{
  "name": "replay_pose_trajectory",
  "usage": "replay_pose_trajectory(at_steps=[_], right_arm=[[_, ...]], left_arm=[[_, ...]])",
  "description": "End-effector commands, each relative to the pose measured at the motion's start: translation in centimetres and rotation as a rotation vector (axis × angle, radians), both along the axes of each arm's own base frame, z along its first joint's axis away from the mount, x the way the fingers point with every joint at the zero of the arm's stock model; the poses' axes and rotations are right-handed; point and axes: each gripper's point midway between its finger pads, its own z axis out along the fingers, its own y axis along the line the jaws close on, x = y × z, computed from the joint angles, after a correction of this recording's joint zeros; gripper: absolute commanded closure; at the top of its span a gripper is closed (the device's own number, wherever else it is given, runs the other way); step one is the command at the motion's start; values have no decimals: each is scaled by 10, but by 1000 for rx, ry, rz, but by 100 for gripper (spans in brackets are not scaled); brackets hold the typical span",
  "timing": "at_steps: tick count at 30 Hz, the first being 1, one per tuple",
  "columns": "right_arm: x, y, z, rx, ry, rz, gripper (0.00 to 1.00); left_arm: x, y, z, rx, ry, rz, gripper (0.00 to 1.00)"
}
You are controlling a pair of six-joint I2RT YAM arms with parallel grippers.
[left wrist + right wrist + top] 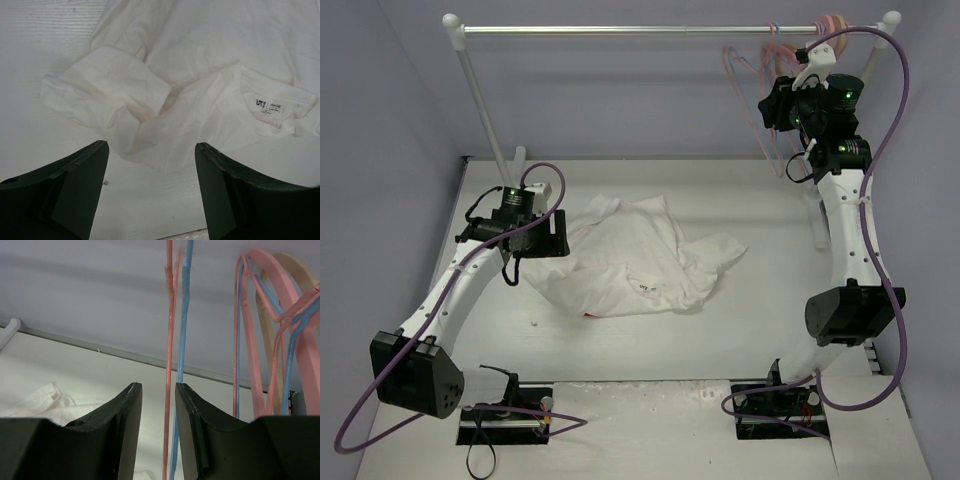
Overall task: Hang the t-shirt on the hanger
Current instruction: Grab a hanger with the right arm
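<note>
The white t-shirt (640, 262) lies crumpled in the middle of the table, with its print hidden. In the left wrist view the t-shirt (200, 60) shows a folded sleeve, a neck label and faint pink through the cloth. My left gripper (562, 236) is open and empty, and hovers just off the shirt's left edge (151, 145). My right gripper (767, 113) is raised at the rail's right end. Its jaws (158, 385) stand narrowly open around the thin pinkish-red wire hanger (169, 340), without pinching it.
A pale blue wire hanger (184, 315) hangs right beside the pink one, also between the jaws. Thicker pink and peach hangers (280, 290) hang further right. The clothes rail (650, 30) spans the back on two posts.
</note>
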Motion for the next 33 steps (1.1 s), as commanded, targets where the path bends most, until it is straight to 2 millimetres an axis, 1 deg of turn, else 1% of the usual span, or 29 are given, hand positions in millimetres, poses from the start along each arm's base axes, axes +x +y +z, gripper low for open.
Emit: replay_pose_trajectory(at_steps=[1,4,11,19,21,23,25,28,33], right_arm=[[3,3,36,8,-115,21,66],[6,4,30,8,-101,25,67],[10,5,24,12,-91,33,69],[13,6,19,8,-82,34,69],[12,6,21,6,-87,33,68],[11,4,24,1,-94,28,62],[8,2,31,-3,-115,13,54],[4,0,42,-9,-138,2,52],[-2,-2,58,-2,-175,-14,51]], left_arm=[[12,-2,14,-28,-58,9,30],[13,-1,14,-30,-57,12,30],[12,-2,13,-40,-52,13,30],[12,-2,13,-45,-49,12,30],[13,-3,13,-46,-52,10,30],[13,-2,12,-44,-48,11,30],[12,-3,11,-47,-45,8,30],[13,-3,11,-48,-45,9,30],[12,-4,12,-49,-45,6,30]])
